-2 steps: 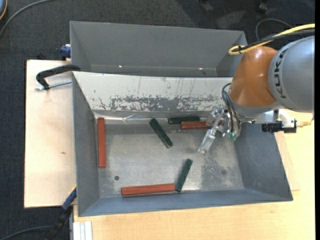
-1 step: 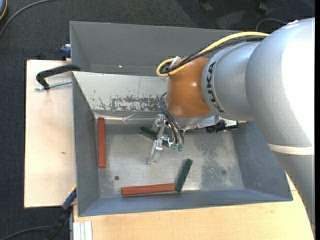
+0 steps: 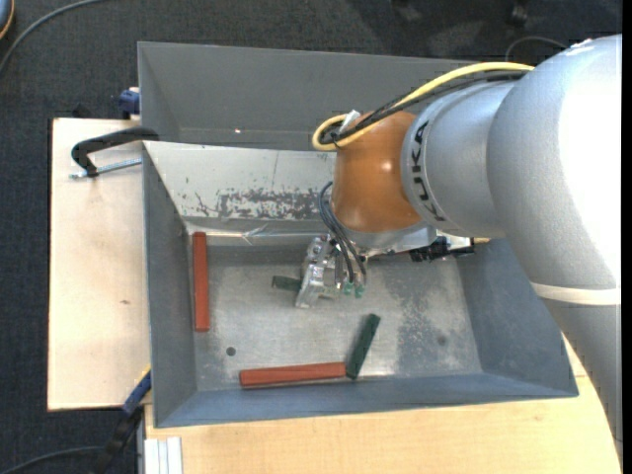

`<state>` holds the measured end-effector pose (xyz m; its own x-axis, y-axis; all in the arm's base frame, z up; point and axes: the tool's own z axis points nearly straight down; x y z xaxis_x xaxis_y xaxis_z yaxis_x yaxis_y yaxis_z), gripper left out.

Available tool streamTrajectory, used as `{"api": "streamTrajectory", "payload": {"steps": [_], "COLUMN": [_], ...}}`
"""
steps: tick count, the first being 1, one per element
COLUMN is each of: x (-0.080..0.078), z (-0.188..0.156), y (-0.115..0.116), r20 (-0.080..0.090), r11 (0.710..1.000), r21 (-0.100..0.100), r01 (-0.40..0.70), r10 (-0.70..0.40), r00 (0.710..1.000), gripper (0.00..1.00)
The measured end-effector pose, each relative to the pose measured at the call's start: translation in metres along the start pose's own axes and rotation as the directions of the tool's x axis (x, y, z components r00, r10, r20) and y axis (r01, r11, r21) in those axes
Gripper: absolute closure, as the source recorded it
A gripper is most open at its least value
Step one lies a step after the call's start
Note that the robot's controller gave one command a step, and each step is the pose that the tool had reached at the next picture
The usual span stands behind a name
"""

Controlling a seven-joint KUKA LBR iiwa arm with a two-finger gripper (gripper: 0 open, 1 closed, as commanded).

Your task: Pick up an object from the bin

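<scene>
My gripper (image 3: 318, 276) hangs low over the middle of the bin floor, under the arm's orange cover. A small dark green piece (image 3: 285, 284) lies on the floor right at its left side; whether they touch I cannot tell. A dark green stick (image 3: 362, 344) lies tilted on the floor to the lower right of the gripper, apart from it.
A long red bar (image 3: 200, 280) lies along the left wall. A second red bar (image 3: 292, 373) lies along the front wall, its right end meeting the green stick. A small dark speck (image 3: 230, 353) sits on the floor at the front left.
</scene>
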<state>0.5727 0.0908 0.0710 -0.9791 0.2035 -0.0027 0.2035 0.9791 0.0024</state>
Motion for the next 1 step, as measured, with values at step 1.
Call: {"api": "streamTrajectory", "payload": {"steps": [1], "x": [0.0064], "z": [-0.1423], "y": [-0.0332], "r20": [0.01], "r11": [1.0], "r21": [-0.002], "r01": [-0.012], "r10": [0.013], "r00": [1.0], "gripper": [1.0]}}
